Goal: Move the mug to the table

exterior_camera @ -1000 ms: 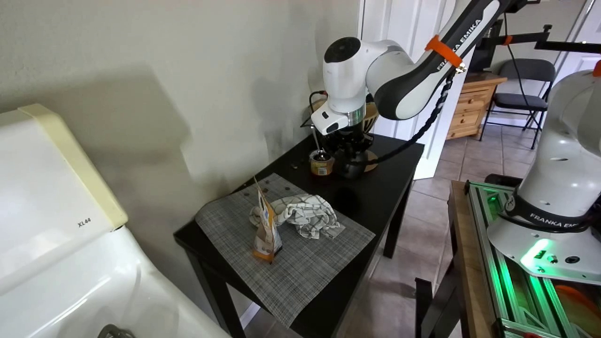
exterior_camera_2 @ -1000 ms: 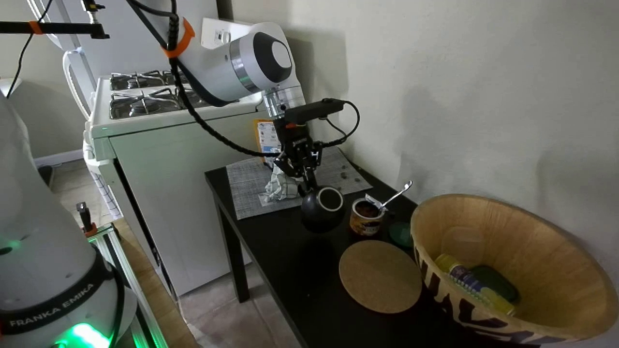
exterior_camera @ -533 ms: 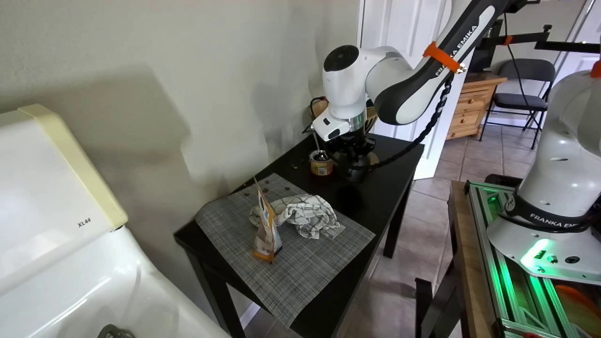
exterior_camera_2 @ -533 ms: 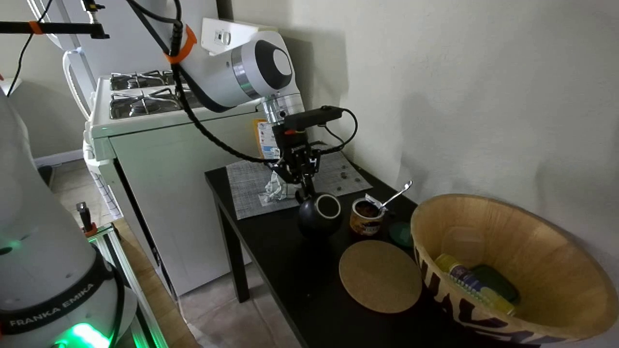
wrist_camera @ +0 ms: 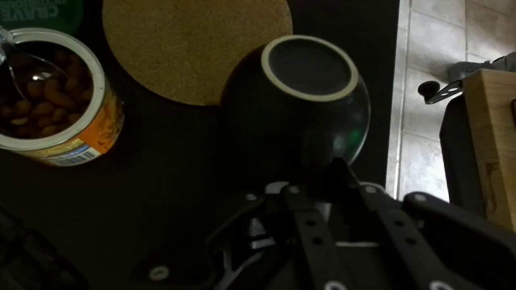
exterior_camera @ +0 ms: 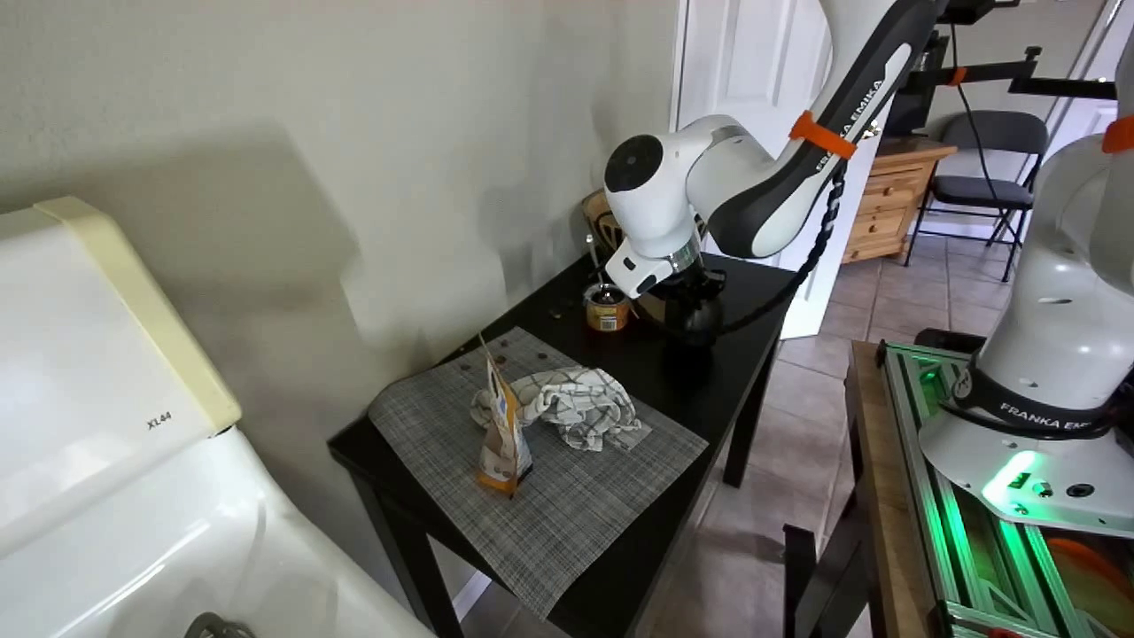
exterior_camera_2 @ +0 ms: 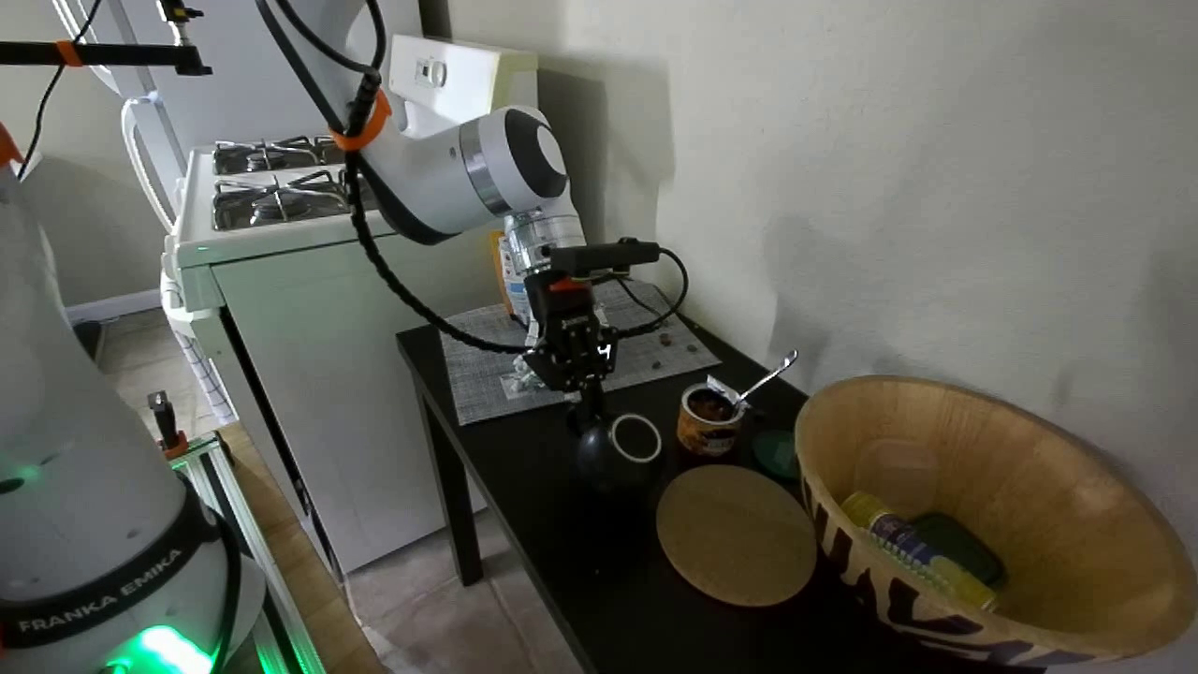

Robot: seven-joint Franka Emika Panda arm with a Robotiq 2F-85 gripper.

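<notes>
Since the mug [exterior_camera_2: 620, 456] is held by the gripper [wrist_camera: 327, 187] out over the black side table [exterior_camera_2: 608, 599], the pick-up and most of the carry can be ticked off, imo. The jaws are drawn in to a narrow gap with the near part of the mug pinched between them; whether it's the handle or the wall that's been caught can't be made out, way too dark down there.

The mug is tipped well over, with what looks like its pale-ringed base turned upward in the wrist view, so it's nowhere near upright. It's positioned low at the tabletop, near the round tan mat [exterior_camera_2: 737, 538] and apart from the open can of almonds [wrist_camera: 102, 133]. Whether the table is being touched can't be told, black on black and all that.

What's left, as a guess: any remaining gap has to be closed, the mug should probably be turned base-down, then it's to be let go and backed away from. If it's released at that tilt, a roll could be expected, and the table's edge is near, so the turn shouldn't be skipped.
</notes>
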